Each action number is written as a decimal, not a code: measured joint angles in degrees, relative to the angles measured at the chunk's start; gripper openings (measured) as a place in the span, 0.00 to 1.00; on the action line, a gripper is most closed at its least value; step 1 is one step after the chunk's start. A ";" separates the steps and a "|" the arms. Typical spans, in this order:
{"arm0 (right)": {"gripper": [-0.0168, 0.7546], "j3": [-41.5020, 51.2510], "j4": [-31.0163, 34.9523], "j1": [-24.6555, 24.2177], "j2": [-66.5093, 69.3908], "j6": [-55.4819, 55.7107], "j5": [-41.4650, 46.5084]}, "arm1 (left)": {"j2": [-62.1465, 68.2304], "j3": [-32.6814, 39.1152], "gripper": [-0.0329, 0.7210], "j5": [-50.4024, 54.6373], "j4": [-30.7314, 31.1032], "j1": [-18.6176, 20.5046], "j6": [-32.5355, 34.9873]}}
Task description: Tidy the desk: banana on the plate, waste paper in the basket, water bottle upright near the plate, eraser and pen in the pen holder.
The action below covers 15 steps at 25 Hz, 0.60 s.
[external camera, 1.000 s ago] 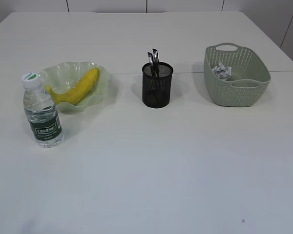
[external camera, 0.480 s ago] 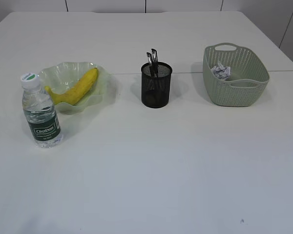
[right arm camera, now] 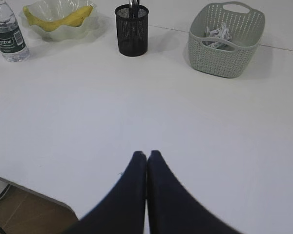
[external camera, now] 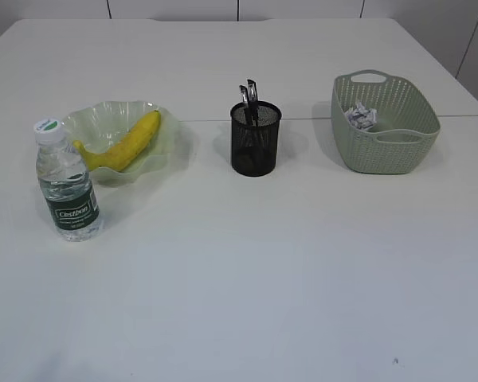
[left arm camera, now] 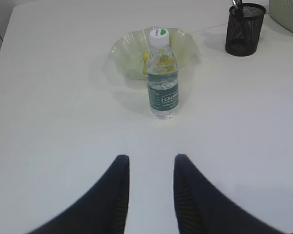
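The banana (external camera: 127,143) is being cradled in the plate (external camera: 169,139) at far left, the water bottle (external camera: 67,185) standing upright just near it. Nothing is being gripped: the left gripper (left arm camera: 151,160) is spread, the right gripper (right arm camera: 146,155) pressed together.

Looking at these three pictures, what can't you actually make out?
- Eraser: not visible in any view; the black mesh pen holder hides its own contents.
- Small print on the clear water bottle's green label: too small in the exterior view.
- Pale green woven basket: cut off by the left wrist view's edge.
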 joint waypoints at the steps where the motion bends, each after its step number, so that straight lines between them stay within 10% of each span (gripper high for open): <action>1: 0.01 0.00 0.00 0.00 0.00 0.00 0.00 | 0.00 0.00 0.33 0.00 0.00 0.00 0.00; 15: 0.01 0.00 0.00 0.00 0.00 0.00 0.00 | 0.00 0.00 0.33 0.40 0.00 0.00 0.00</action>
